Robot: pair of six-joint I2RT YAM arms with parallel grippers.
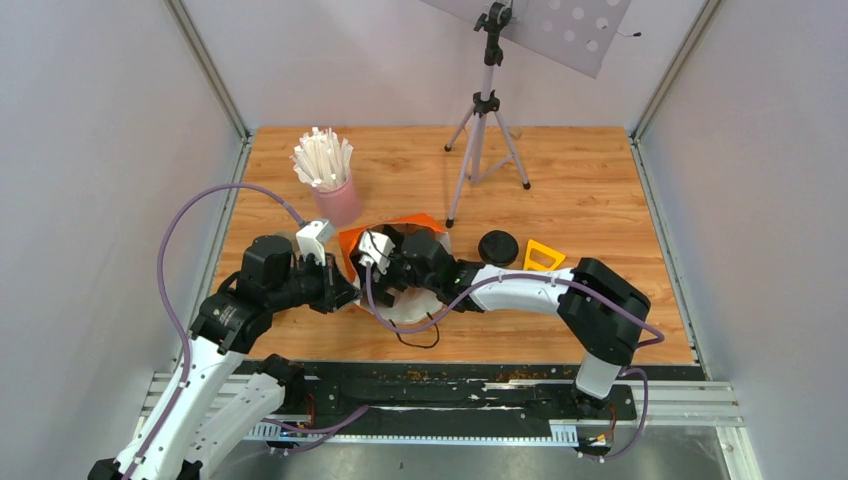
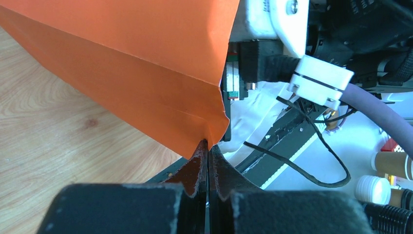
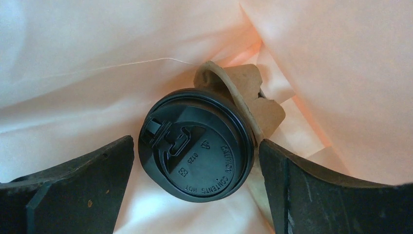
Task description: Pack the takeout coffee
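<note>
Orange paper on the outside and pale, softly creased paper within: that is the bag (image 2: 146, 73) we see at the middle of the wooden worktop (image 1: 600, 180). Its wall is smooth, with a sharp fold running down to one corner. The left claw (image 2: 207, 156) is fully closed there, its dark, scuffed fingers pinching the bag's edge.

From the right wrist we look down into the bag. The takeout coffee (image 3: 195, 146) stands at the bottom, and only its top shows: a round, glossy black lid (image 3: 209, 165) with a raised rim, a sip tab and embossed warning letters. It sits in a rough grey-brown pulp tray (image 3: 255, 100), whose curved rim rises behind it.

The right claw (image 3: 196, 148) is as wide as it goes, with one matte black finger on each side of the lid. It grips nothing. We cannot tell whether either finger touches the tray.

On the worktop outside the bag are a pink cup (image 1: 338, 203) bristling with white sticks (image 1: 322, 158), a spare black disc (image 1: 497, 246) and a yellow triangular piece (image 1: 543, 256).
</note>
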